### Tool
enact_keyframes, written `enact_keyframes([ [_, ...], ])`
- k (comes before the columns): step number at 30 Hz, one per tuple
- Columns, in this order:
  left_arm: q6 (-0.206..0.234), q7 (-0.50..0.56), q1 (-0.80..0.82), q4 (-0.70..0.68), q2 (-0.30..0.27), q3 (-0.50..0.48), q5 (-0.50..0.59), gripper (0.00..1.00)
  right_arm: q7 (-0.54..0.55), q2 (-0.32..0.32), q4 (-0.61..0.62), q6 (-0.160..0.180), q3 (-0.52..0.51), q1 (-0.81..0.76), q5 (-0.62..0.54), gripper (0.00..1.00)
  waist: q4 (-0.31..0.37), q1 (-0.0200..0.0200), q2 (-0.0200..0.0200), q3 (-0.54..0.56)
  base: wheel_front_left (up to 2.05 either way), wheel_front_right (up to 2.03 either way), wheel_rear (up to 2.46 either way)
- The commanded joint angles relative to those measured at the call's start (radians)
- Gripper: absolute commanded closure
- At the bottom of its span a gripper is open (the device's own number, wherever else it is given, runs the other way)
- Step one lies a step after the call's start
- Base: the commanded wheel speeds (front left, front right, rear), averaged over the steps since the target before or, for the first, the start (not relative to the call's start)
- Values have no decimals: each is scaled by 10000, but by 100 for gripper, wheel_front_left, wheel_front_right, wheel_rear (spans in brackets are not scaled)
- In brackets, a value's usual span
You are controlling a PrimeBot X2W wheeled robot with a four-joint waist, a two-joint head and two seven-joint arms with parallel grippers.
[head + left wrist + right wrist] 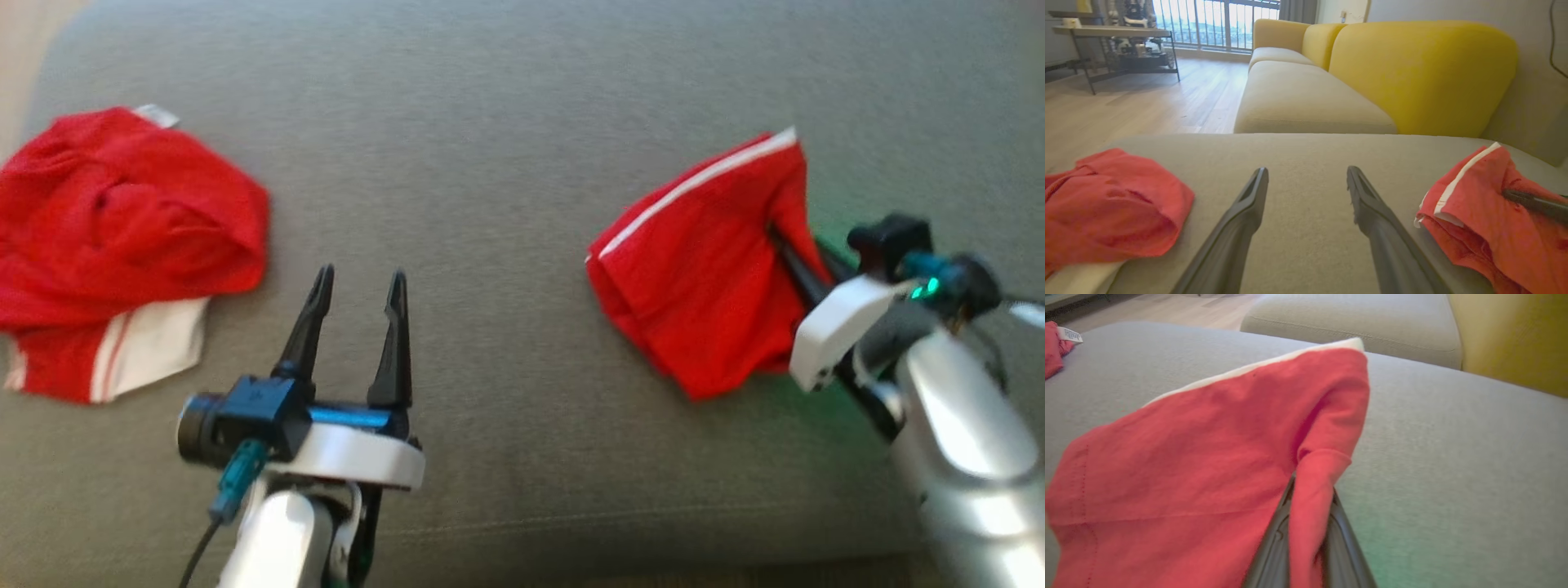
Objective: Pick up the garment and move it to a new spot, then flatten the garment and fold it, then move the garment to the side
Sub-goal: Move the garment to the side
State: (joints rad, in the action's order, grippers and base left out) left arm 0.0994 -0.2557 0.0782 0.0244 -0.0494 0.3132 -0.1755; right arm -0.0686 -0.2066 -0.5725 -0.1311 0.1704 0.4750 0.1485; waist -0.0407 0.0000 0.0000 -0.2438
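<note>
Pinching a thin fold, liable to slip.
Right hand [1312,490] is clamped on a narrow fold of the garment [702,269], lying right on the cushion [490,163]; lifting could let it slide out. Left hand [355,282] stands wide, empty, near centre.

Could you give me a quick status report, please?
Right gripper shut on folded garment. Left gripper open, empty. Crumpled garment lies apart, far left. Nothing in the way.
</note>
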Motion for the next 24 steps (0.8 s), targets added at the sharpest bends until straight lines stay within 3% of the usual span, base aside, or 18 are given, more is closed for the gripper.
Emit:
enact_keyframes([
  [1, -76, -61, 588, -422, -8, -286, 158, 0, -2, -212, 370, 4, 230, 487, 69, 100, 472, 0, 0, -343, 0, 0, 0],
  [10, -1005, -61, 1934, -616, -348, -256, 1260, 0, -421, -1176, -128, 4, 687, 2382, 879, 100, 2182, 0, 0, -1808, 0, 0, 0],
  [15, -1120, -61, 2581, -933, -275, -459, 1124, 0, -806, -1431, -853, 4, 266, 3317, 1450, 100, 2844, 0, 0, -2485, 0, 0, 0],
  [19, -1444, -61, 3041, -1156, -557, -201, 1515, 0, -1199, -1558, -1483, 4, -30, 4205, 1795, 100, 3312, 0, 0, -3057, 0, 0, 0],
  [24, -1520, -61, 3384, -1281, -645, -96, 1628, 0, -1518, -1875, -1965, 4, -314, 4739, 2004, 100, 3479, 0, 0, -3457, 0, 0, 0],
])
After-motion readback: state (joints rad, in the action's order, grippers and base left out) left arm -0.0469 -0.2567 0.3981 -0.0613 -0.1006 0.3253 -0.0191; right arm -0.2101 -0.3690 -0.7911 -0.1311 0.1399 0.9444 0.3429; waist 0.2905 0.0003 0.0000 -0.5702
